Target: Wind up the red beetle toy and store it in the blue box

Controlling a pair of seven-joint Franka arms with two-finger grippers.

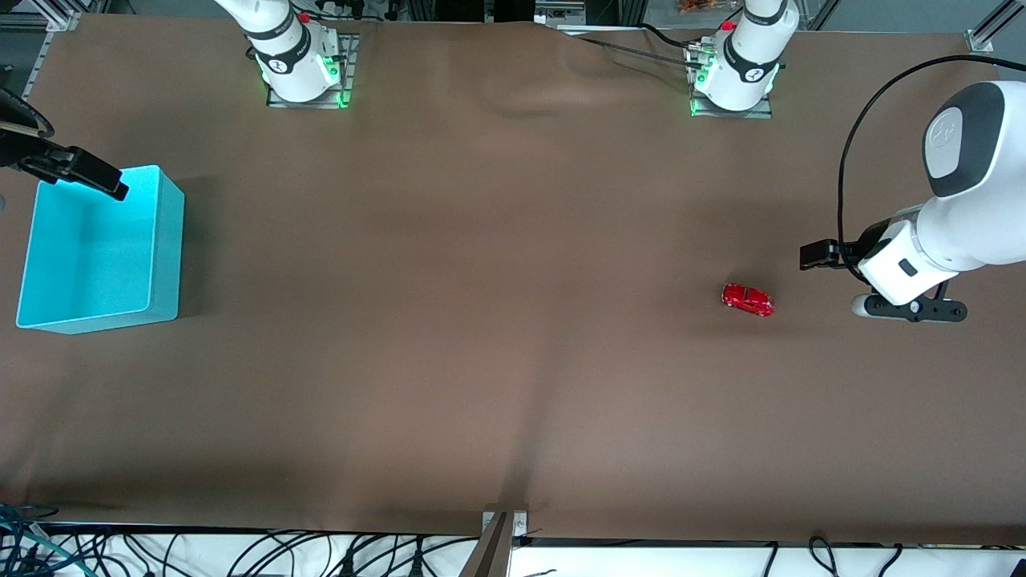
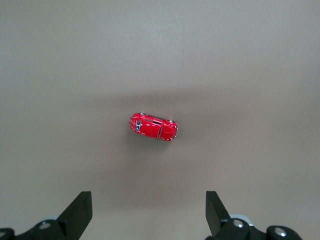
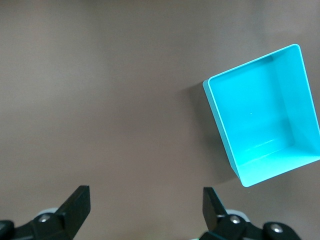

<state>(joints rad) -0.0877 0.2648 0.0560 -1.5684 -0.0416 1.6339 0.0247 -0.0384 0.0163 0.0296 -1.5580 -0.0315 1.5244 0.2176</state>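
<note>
The red beetle toy (image 1: 747, 299) stands on its wheels on the brown table, toward the left arm's end. In the left wrist view the red beetle toy (image 2: 153, 126) lies ahead of my left gripper (image 2: 148, 215), which hangs open and empty above the table; in the front view the left gripper (image 1: 914, 308) is beside the toy. The blue box (image 1: 164, 248) sits without a lid at the right arm's end, nothing in it. My right gripper (image 3: 145, 212) is open and empty over bare table beside the blue box (image 3: 218, 125).
The brown cloth (image 1: 481, 320) covers the whole table, with a few low wrinkles. Both arm bases (image 1: 300, 68) stand along the edge farthest from the front camera. Loose cables (image 1: 240, 557) lie below the table's nearest edge.
</note>
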